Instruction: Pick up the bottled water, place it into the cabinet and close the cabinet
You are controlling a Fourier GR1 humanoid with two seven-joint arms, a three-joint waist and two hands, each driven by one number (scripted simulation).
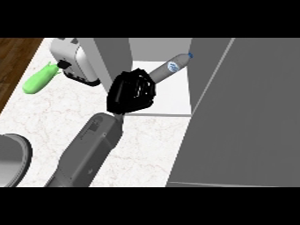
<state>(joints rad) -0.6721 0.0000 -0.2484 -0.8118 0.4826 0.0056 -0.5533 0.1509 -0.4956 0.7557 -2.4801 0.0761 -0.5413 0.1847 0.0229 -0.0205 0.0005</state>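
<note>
The bottled water (pixel 171 67) is a clear bottle with a blue-and-white label and a blue cap. It is tilted, with the cap pointing up and to the right. My left hand (pixel 133 90) is at its lower part and hides the base. Hand and bottle are at the cabinet's opening, over the white shelf (pixel 171 99) inside. The cabinet's grey door (pixel 256 114) stands open at the right and fills that side of the view. My right hand does not show.
A white appliance (pixel 71 55) stands on the marble counter (pixel 42 114) left of the cabinet's side wall (pixel 113 55). A green bottle-shaped object (pixel 40 78) lies beside it. A grey rounded shape (pixel 3 158) sits at the lower left. Wooden floor (pixel 6 66) shows beyond the counter's left edge.
</note>
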